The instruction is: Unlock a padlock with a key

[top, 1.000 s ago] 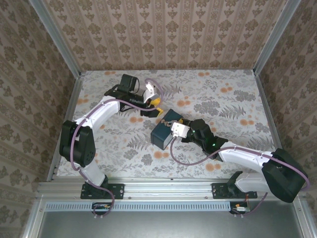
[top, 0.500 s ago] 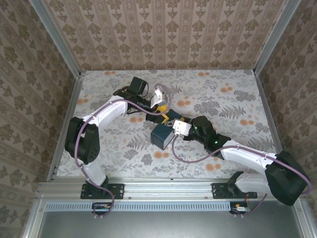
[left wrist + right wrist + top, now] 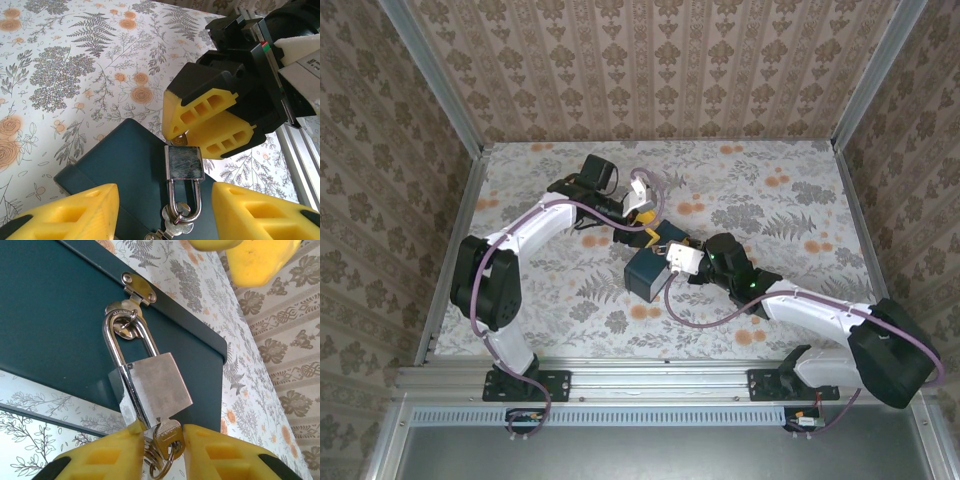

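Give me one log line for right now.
right gripper: flanking key in padlock | left gripper: open above box | padlock: shackle closed, on box latch

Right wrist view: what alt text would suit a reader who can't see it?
A silver padlock hangs from the hasp of a dark teal box, its key sitting below between the yellow fingertips of the right gripper.

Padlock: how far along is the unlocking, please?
Done: the key sits in the padlock. In hand: the right gripper brackets the key; the left gripper stands open around the padlock. Left: turning the key; the shackle is still shut through the hasp.
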You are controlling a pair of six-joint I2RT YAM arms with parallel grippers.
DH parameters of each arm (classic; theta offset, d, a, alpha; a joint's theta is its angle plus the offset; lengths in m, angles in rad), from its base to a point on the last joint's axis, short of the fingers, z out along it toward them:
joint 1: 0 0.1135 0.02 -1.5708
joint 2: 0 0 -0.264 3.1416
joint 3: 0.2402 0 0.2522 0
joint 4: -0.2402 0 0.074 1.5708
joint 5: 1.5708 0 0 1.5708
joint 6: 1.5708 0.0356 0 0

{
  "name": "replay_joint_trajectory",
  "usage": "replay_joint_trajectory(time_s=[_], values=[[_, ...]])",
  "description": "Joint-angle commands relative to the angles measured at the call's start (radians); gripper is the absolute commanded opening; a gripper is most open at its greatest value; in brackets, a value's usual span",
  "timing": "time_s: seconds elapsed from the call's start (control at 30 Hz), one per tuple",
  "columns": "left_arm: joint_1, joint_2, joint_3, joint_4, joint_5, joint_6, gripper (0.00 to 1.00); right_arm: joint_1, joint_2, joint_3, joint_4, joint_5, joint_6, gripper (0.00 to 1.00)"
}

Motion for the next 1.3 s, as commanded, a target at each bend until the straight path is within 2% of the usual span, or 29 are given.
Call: replay_joint_trajectory(time_s=[0.0, 0.13, 0.27, 0.7, 0.8, 0.93, 1.07, 1.27], values=[[0.01, -0.007, -0.01, -0.02, 0.019, 0.007, 0.53, -0.004, 0.013, 0.033, 0.002, -0.022, -0.017, 0.23], [0.013, -0.007, -0.007, -0.023, 0.021, 0.007, 0.52, -0.003, 0.016, 0.04, -0.012, -0.02, -0.025, 0.21], [0.013, -0.01, -0.004, -0.031, 0.017, 0.01, 0.52, -0.003, -0.01, 0.043, -0.051, -0.03, -0.01, 0.14], [-0.015, -0.011, 0.003, -0.057, 0.016, 0.024, 0.52, 0.006, -0.128, 0.045, -0.223, -0.073, 0.099, 0.1], [-0.027, -0.009, 0.0, -0.058, 0.012, 0.02, 0.52, 0.007, -0.143, 0.063, -0.28, -0.101, 0.136, 0.09], [-0.028, -0.003, 0.004, -0.058, 0.014, 0.012, 0.51, 0.009, -0.141, 0.11, -0.351, -0.135, 0.167, 0.02], [-0.028, 0.0, 0.0, -0.059, 0.016, 0.005, 0.51, 0.012, -0.13, 0.165, -0.396, -0.153, 0.194, 0.0], [-0.013, -0.002, -0.01, -0.049, 0.024, 0.001, 0.51, 0.006, -0.101, 0.25, -0.519, -0.244, 0.237, 0.0]])
